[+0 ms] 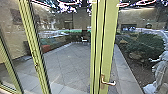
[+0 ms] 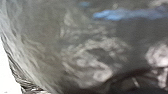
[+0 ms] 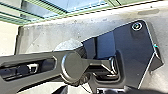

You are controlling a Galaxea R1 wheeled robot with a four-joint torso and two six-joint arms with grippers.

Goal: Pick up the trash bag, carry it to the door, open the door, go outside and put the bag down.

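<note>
In the head view a glass door with a yellow-green frame [image 1: 109, 42] stands close in front of me, a metal lever handle [image 1: 109, 82] low on it. Crumpled translucent plastic, the trash bag [image 2: 82, 62], shows very near in the left wrist view, with pale and dark contents behind the film and a blue streak near them. Whether my left gripper holds the bag cannot be made out. A pale rounded patch [image 3: 69, 45] lies beyond my jointed bar in the right wrist view; what it is stays unclear.
Through the glass lies a paved yard [image 1: 67, 62], with a green bush [image 1: 150, 45] in a planted bed at the right. A pale, unclear shape [image 1: 161, 72] stands at the right edge. The right wrist view has green-framed glazing [image 3: 57, 8] along its top edge.
</note>
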